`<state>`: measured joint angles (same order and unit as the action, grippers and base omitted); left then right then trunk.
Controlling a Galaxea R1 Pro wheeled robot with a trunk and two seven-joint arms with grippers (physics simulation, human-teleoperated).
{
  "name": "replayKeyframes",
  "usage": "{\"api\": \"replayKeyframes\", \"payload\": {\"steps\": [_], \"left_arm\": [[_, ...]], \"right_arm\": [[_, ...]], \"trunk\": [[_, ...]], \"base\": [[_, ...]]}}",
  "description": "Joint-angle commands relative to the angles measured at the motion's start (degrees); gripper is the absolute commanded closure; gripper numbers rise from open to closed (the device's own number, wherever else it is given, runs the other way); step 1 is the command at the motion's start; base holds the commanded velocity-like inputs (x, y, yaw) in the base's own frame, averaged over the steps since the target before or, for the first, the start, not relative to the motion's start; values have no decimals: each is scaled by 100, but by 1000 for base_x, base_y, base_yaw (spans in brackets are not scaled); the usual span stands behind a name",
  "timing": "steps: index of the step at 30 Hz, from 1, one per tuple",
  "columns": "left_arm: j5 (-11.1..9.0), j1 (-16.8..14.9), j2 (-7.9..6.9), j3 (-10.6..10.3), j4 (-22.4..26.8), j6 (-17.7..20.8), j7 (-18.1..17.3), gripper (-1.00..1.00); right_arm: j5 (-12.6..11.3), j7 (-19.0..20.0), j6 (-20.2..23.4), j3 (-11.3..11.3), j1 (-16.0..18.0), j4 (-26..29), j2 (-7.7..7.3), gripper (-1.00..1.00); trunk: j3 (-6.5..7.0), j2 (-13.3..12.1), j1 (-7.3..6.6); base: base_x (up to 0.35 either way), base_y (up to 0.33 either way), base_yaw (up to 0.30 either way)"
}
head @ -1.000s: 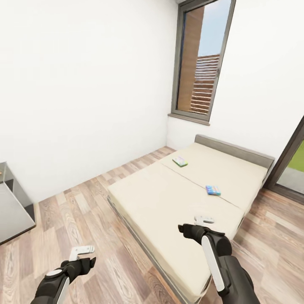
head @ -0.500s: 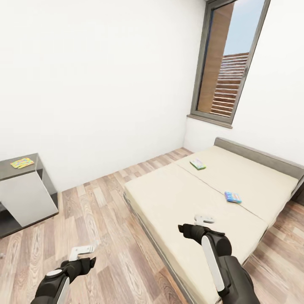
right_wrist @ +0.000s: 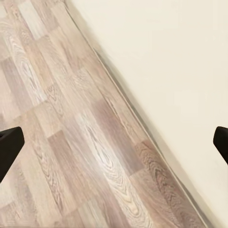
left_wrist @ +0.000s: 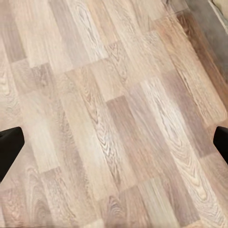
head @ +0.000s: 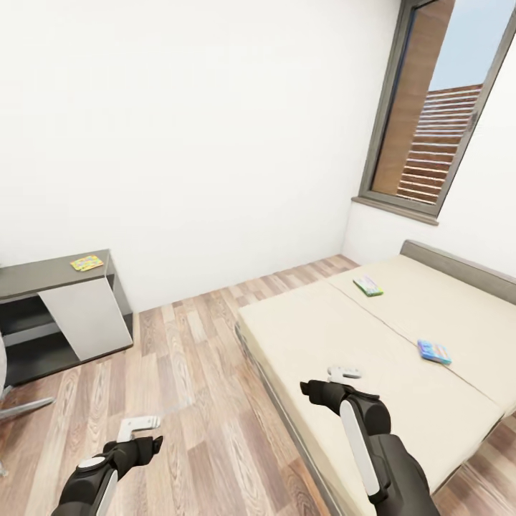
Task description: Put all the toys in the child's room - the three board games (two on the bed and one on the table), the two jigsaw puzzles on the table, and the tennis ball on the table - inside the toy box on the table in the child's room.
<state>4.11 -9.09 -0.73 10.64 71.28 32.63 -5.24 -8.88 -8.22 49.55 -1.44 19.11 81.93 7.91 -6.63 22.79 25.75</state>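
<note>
Two board games lie on the bed (head: 401, 358): a green-edged one (head: 368, 286) near the headboard and a blue one (head: 434, 351) closer to the bed's foot, well apart. A bright puzzle (head: 87, 263) rests on the dark cabinet (head: 64, 308) by the white wall. The left gripper (head: 140, 424) hangs over the wood floor (head: 186, 401), its jaws spread wide and holding nothing. The right gripper (head: 345, 373) hangs over the edge of the bed, jaws also spread wide and holding nothing.
</note>
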Motion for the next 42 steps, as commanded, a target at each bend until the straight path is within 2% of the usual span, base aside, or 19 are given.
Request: {"api": "replayKeyframes", "payload": {"steps": [1,23,34,42], "left_arm": [[46,-6,2,12,8,29,-50,-100],[46,-6,2,8,9,33,-47,-100],[46,-6,2,8,9,31,-47,-100],[46,-6,1,8,9,17,-47,-100]], "right_arm": [[-61,-57,20,-21,5,7,0,-100],[-67,-57,20,-89,5,7,0,-100],[-95,-57,20,-85,5,7,0,-100],[-111,-45,20,-91,5,0,-3,-100]], "trunk": [[-13,12,4],[-13,12,4],[-13,12,4],[-13,12,4]], "base": [[0,0,288],[0,-3,289],[0,-187,289],[0,-64,227]]}}
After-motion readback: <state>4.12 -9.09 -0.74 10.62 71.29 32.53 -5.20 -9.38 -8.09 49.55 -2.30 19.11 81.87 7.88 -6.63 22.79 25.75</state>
